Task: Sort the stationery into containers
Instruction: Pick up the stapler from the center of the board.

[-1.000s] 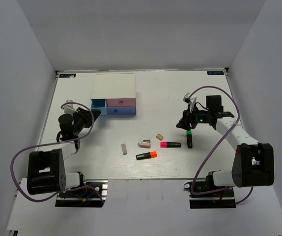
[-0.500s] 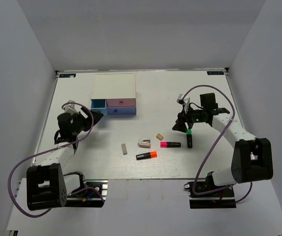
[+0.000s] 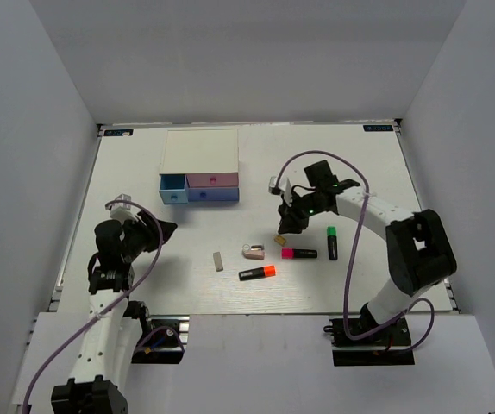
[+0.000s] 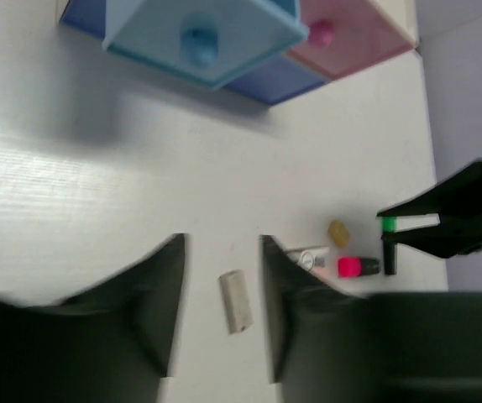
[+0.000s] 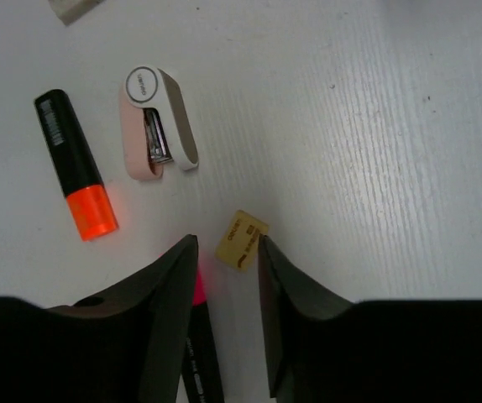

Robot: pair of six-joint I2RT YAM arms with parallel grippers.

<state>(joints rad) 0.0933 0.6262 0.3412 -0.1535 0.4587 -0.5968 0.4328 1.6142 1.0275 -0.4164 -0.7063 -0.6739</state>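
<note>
While your right end effector [image 3: 289,221] hangs open over the tan block [image 5: 241,240], which shows in the gap of its parted jaws, your left end effector [image 3: 165,229] hovers open and empty above the bench [image 3: 360,164] at the left. The eraser [image 3: 218,260], the pinkish-white piece [image 3: 253,251] and the orange [image 3: 257,272], pink [image 3: 299,254] and green [image 3: 332,242] highlighters lie mid-bench. The drawer box [image 3: 200,153] sits behind them, its light-blue drawer [image 4: 203,38] pulled out.

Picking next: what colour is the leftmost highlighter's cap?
Orange cap; best in right wrist view.

Right arm [image 3: 361,205] extended, tip beside tan block [image 3: 279,240].
</note>
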